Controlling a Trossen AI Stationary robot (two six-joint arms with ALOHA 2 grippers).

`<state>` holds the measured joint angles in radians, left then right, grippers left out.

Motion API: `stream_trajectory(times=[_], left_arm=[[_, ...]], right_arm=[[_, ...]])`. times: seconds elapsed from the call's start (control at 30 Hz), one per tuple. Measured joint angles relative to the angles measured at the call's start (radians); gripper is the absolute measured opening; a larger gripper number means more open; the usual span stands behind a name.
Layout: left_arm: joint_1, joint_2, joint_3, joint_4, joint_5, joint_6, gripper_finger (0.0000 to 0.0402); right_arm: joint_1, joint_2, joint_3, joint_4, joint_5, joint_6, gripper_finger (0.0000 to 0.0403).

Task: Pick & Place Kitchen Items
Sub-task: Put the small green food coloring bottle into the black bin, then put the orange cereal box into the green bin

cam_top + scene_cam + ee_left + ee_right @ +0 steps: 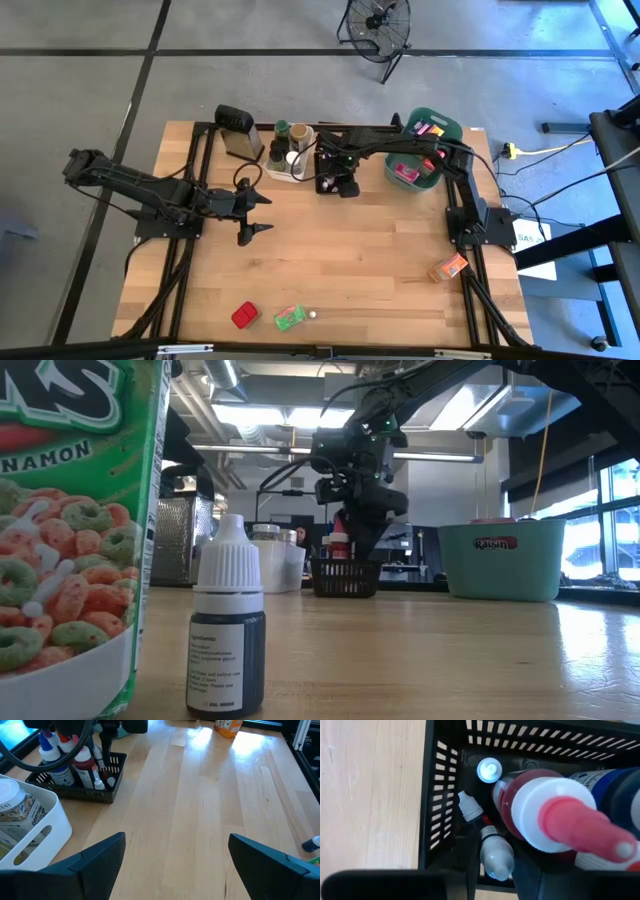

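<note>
- Black, the left gripper (262, 214) is hanging released over the bench (350, 270), jaws spread wide and holding nothing, well to the left of the black basket (336, 176).
- White bin (283, 168) is sitting just left of the black basket, with jars (291, 131) standing in it.
- Reaching down into the black basket, the right gripper (492, 865) is pinching a small white-capped dropper bottle (496, 854) among the red squeeze bottle (555, 820) and other bottles.
- Teal bin (428, 150) is standing to the right of the black basket, with packets inside.
- Orange packet (449, 267) is lying far right of the basket, towards the bench's near edge.
</note>
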<state>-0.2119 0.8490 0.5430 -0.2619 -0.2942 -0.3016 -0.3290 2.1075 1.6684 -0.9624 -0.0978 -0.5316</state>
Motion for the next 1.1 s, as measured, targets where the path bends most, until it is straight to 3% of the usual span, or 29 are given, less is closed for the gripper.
stream_trajectory(times=[0.73,1.1], left_arm=[[0.0,0.0,0.0,0.0,0.0,0.0,0.0349],[0.0,0.0,0.0,0.0,0.0,0.0,0.0349]], right_arm=[[0.0,0.0,0.0,0.012,-0.003,0.003,0.0098],[0.0,0.0,0.0,0.031,-0.002,0.044,0.0156]])
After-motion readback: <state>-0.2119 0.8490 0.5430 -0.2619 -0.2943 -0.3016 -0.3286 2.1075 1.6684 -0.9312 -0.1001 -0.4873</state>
